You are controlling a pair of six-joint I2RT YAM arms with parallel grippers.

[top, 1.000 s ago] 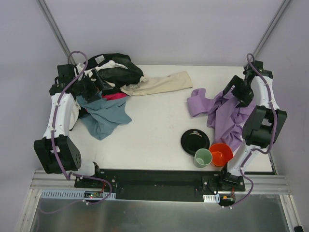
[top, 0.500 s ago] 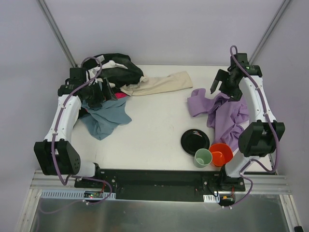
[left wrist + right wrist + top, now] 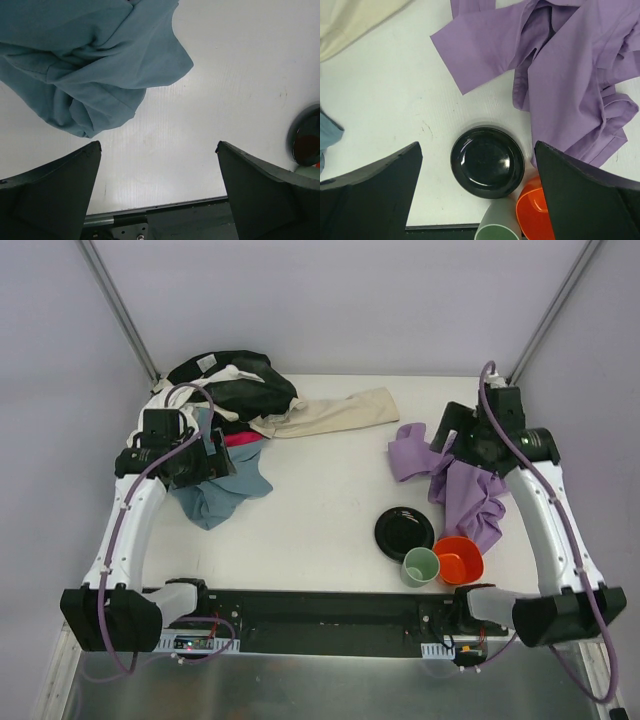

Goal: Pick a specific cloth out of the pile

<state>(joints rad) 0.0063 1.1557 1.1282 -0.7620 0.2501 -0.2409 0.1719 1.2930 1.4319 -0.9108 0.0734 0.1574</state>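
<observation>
Lavender cloth (image 3: 468,502), long axis far-left to near-right

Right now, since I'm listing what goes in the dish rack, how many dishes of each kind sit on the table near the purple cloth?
black plate: 1
green cup: 1
orange bowl: 1
Total: 3

Lavender cloth (image 3: 468,498) at right, well apart from pile (image 3: 235,392) (far-left corner)
</observation>
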